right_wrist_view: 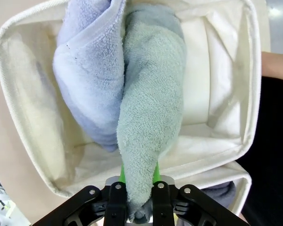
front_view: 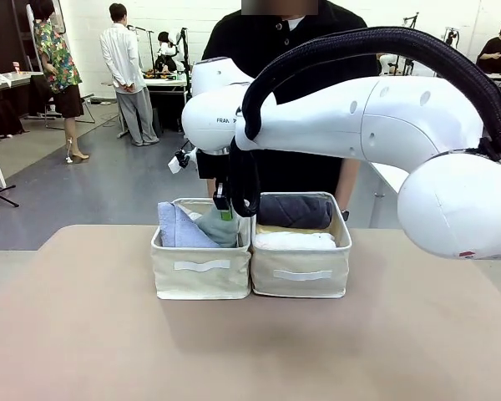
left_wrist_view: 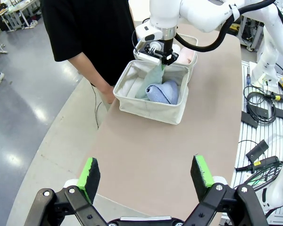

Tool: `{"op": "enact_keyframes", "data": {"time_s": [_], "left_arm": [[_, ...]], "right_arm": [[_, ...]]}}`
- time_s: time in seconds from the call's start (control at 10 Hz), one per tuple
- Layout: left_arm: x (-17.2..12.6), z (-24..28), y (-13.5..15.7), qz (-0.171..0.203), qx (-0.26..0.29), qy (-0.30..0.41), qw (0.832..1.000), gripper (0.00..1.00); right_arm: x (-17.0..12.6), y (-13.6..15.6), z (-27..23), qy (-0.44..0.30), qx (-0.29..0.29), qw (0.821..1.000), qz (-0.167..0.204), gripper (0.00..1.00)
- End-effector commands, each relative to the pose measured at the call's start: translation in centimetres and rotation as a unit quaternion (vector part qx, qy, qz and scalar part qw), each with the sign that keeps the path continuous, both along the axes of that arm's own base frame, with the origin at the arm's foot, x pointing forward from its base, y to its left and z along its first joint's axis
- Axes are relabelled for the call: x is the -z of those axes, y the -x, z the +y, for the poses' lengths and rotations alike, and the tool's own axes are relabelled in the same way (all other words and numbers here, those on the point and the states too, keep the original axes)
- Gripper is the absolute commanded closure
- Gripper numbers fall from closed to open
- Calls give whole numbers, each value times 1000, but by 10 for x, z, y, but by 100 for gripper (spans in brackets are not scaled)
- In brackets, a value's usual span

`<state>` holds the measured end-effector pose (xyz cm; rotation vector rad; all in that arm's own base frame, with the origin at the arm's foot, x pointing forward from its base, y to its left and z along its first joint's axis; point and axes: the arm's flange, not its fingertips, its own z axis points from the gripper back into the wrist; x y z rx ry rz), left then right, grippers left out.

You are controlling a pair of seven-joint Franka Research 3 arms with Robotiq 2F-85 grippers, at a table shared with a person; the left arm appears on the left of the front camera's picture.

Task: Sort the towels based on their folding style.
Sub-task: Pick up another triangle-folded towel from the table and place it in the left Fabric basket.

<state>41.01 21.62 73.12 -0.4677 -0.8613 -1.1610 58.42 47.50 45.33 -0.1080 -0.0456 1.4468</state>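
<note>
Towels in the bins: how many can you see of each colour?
Periwinkle blue folded terry towel: 1
Pale mint folded terry towel: 1
Dark grey rolled terry towel: 1
Yellow rolled terry towel: 1
Pale pink rolled terry towel: 1
Total: 5 towels in view

You see bright, even overhead light, with soft shadows under the bins (front_view: 202, 271) on the table (front_view: 83, 334). Glare streaks the floor (left_wrist_view: 33, 113). Wrist views bend at their edges.
</note>
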Motion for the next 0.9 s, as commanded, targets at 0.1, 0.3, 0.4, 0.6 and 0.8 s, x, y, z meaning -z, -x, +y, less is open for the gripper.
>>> {"op": "enact_keyframes", "data": {"time_s": [0.1, 0.3, 0.4, 0.6, 0.8], "left_arm": [[0, -1, 2, -2, 0, 2, 1000, 0], [0, -1, 2, -2, 0, 2, 1000, 0], [0, -1, 2, -2, 0, 2, 1000, 0], [0, -1, 2, -2, 0, 2, 1000, 0], [0, -1, 2, -2, 0, 2, 1000, 0]], "right_arm": [[6, 6, -3, 24, 9, 1000, -3, 6], [6, 6, -2, 25, 7, 1000, -2, 0], [6, 7, -2, 26, 5, 1000, -2, 0], [6, 7, -3, 28, 6, 1000, 1, 0], [6, 8, -2, 29, 7, 1000, 1, 0]]}}
